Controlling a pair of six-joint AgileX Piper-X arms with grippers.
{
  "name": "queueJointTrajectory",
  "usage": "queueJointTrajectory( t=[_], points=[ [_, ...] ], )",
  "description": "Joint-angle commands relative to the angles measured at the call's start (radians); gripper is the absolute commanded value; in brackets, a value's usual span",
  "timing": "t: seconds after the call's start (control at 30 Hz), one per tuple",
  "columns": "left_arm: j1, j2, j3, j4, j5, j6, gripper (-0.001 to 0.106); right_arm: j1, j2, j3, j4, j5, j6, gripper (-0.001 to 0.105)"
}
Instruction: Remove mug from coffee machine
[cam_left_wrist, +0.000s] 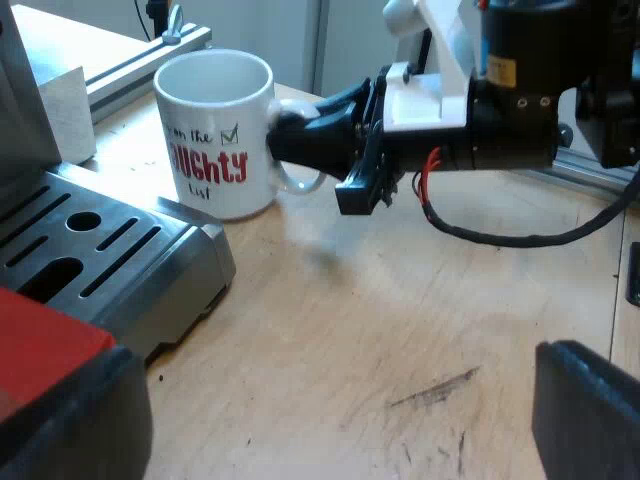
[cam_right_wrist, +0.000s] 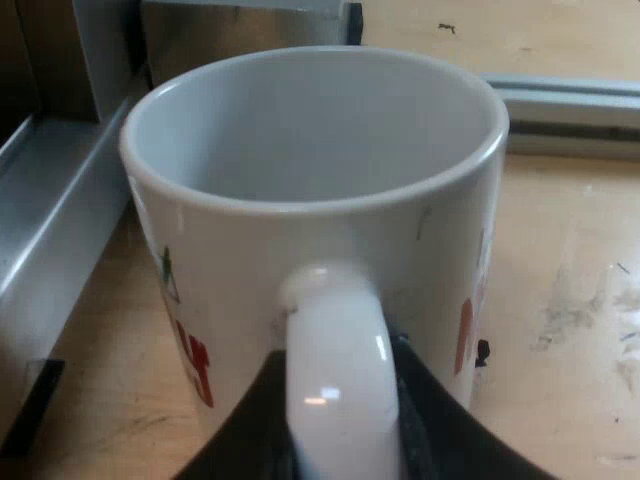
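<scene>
White mug (cam_left_wrist: 215, 135), side print partly turned away: dark "the" beside a ticked box, big red "UGHTY" beneath, small dark "List" under that. In the right wrist view the red letter fragments on the mug's sides are unreadable. Print on the small yellow sticker (cam_left_wrist: 502, 70) beyond the mug's handle is illegible.

The mug (cam_right_wrist: 310, 200) has its base cut off; its handle (cam_right_wrist: 335, 380) hides the fingertips of the right end effector (cam_left_wrist: 283, 140).
</scene>
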Motion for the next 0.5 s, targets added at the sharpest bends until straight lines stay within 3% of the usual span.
queueJointTrajectory(
  t=[0.03, 0.3, 0.4, 0.5],
  points=[
    [0.001, 0.005, -0.002, -0.028, -0.037, -0.009, 0.08, -0.005, -0.003, -0.015, -0.074, -0.006, 0.004, 0.0],
    [0.001, 0.005, -0.002, -0.028, -0.037, -0.009, 0.08, -0.005, -0.003, -0.015, -0.072, -0.008, -0.025, 0.0],
    [0.001, 0.005, -0.002, -0.028, -0.037, -0.009, 0.08, -0.005, -0.003, -0.015, -0.068, -0.008, -0.053, 0.011],
    [0.001, 0.005, -0.002, -0.028, -0.037, -0.009, 0.08, -0.005, -0.003, -0.015, -0.068, -0.008, -0.053, 0.032]
  ],
)
